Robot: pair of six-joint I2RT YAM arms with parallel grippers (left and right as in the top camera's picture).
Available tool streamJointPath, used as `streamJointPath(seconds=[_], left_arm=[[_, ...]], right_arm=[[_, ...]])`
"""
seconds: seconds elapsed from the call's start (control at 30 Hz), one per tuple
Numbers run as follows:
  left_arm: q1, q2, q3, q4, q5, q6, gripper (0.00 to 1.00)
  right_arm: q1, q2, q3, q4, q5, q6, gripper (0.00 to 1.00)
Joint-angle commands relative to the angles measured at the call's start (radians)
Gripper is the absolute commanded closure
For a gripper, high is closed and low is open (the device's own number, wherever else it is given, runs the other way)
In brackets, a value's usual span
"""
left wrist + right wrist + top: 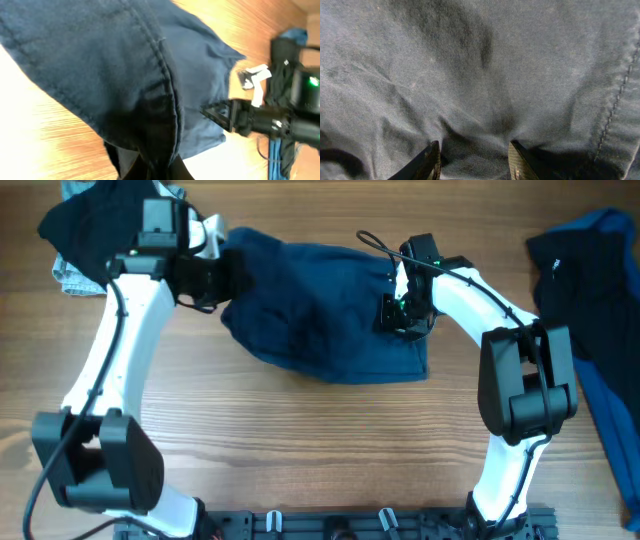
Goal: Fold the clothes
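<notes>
Navy garment (320, 315), left gripper (228, 272) pinching its edge, right gripper (398, 315) parted, pressing down.

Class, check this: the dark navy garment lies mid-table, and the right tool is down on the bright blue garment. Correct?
No. The right tool is down on the dark navy garment, near its right edge; the bright blue garment lies apart, far to the right. The overhead view shows it.

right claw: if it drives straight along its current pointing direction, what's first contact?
The dark navy garment: its cloth fills the right wrist view just ahead of the open right claw. The claw looks at or nearly on the garment already, though depth is unclear.
</notes>
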Motion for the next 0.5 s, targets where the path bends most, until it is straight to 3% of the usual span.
streamJointPath(seconds=[0.0,0.13,0.23,0.47], left_arm=[[-0.105,-0.065,0.032,0.0,-0.079,-0.002,0.96],[-0.201,-0.062,0.032,0.004,-0.128,-0.006,0.96],[-0.29,-0.062,0.032,0.025,-0.203,-0.031,0.96],[-0.4,-0.062,0.032,0.081,-0.213,-0.063,0.96]], right_arm=[[0.003,0.011,-0.031,-0.006,-0.008,0.033,0.55],[0.003,0.012,-0.031,-0.014,-0.008,0.034,0.54],[0.003,0.011,-0.03,-0.014,-0.011,0.037,0.37],[0.003,0.011,-0.03,-0.019,-0.038,0.034,0.46]])
